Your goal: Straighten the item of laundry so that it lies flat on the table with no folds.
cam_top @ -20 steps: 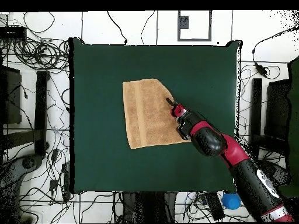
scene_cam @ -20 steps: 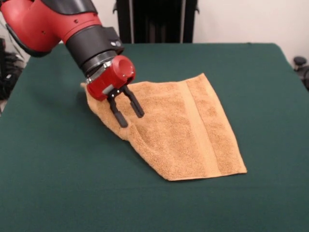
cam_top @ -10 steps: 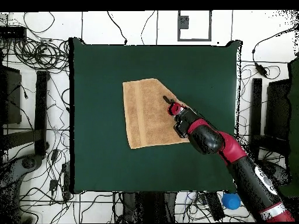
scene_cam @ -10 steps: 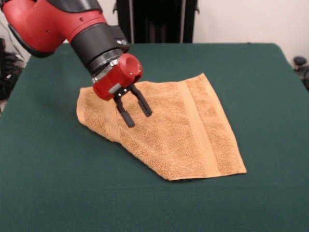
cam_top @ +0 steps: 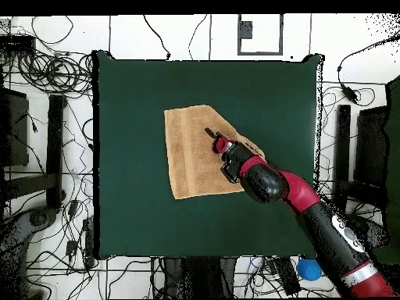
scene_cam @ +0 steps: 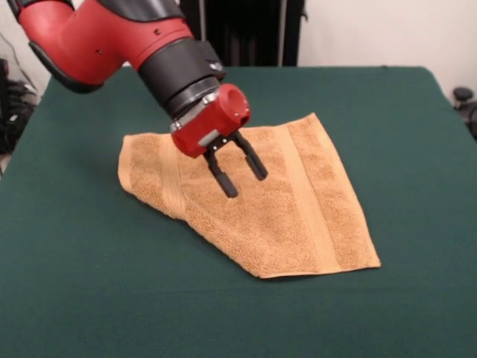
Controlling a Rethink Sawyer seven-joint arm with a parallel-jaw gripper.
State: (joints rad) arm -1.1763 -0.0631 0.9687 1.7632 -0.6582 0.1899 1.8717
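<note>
The item of laundry (scene_cam: pixel 291 216) is an orange-tan terry towel lying near the middle of the dark green table (scene_cam: pixel 74 283). A woven band runs down its right part, and its left end still looks folded or bunched, with a second band showing. In the overhead view the towel (cam_top: pixel 187 156) spreads left of the arm. My gripper (scene_cam: pixel 244 174) hangs open just above the towel's middle, with nothing between its black fingers (scene_cam: pixel 224 179). From overhead the gripper (cam_top: pixel 211 135) sits over the towel's right half.
The red and black arm (scene_cam: pixel 112 37) reaches down from the upper left over the table. In the overhead view cables and stands (cam_top: pixel 47 78) crowd the floor around the table, and a blue object (cam_top: pixel 310 268) lies near the robot's base.
My open gripper has moved right across the towel, away from its left end. That left end, lifted earlier, now lies on the table, still looking folded or bunched.
</note>
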